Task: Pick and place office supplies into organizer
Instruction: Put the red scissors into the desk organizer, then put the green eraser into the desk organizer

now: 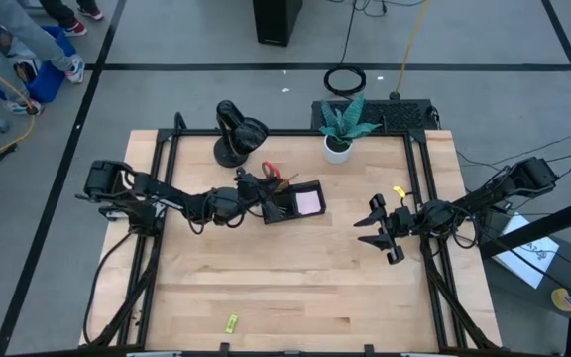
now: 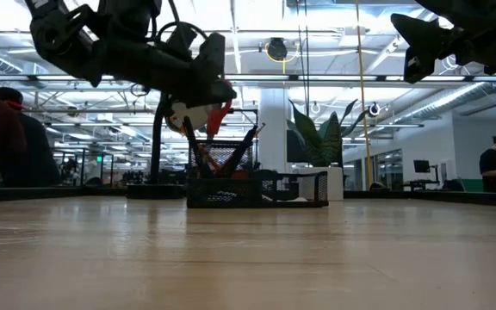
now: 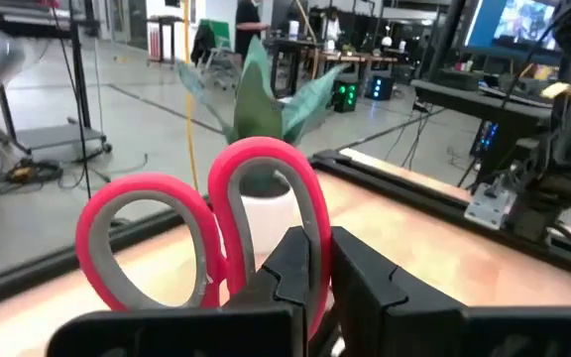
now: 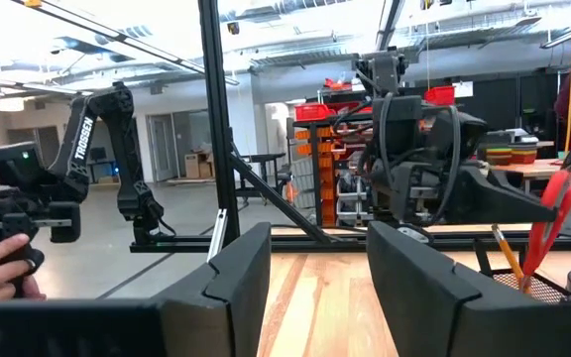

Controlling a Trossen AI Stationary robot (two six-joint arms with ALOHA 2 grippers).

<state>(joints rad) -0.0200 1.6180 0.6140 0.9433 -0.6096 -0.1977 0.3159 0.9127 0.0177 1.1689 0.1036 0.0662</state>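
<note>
As we looked down from above, the red-handled scissors (image 1: 270,172) stood at the taller back section of the small black rectangular desk organizer (image 1: 287,211), handles up, with the left claw (image 1: 263,193) closed tight on them at one of the finger loops. In the left wrist view we saw the two pink-red loops (image 3: 206,233) rising right in front of that claw's dark fingers (image 3: 295,273), which pinched the outer side of the right-hand loop. In the low view the red handle (image 2: 217,116) was above the mesh organizer (image 2: 231,191), with the scissors angled down into it among orange pencils (image 2: 198,159).

We found a pink square sticky-note pad (image 1: 308,202) lying in the organizer's right compartment. The organizer sat on the light wooden worktop (image 1: 295,288) toward its far side, just beside a round black lamp-like object (image 1: 236,131) and near a white pot with a green leafy plant (image 1: 341,129).

A small yellow-green piece (image 1: 231,322) lay alone near the worktop's front edge, well apart from the organizer.

The right claw (image 1: 383,230) hung above the worktop's right side, away from the organizer, its fingers partly open with nothing between them. In the right wrist view we saw a clear gap between its two dark fingers (image 4: 241,268). A small yellow piece (image 1: 399,190) showed just beside the right arm.
</note>
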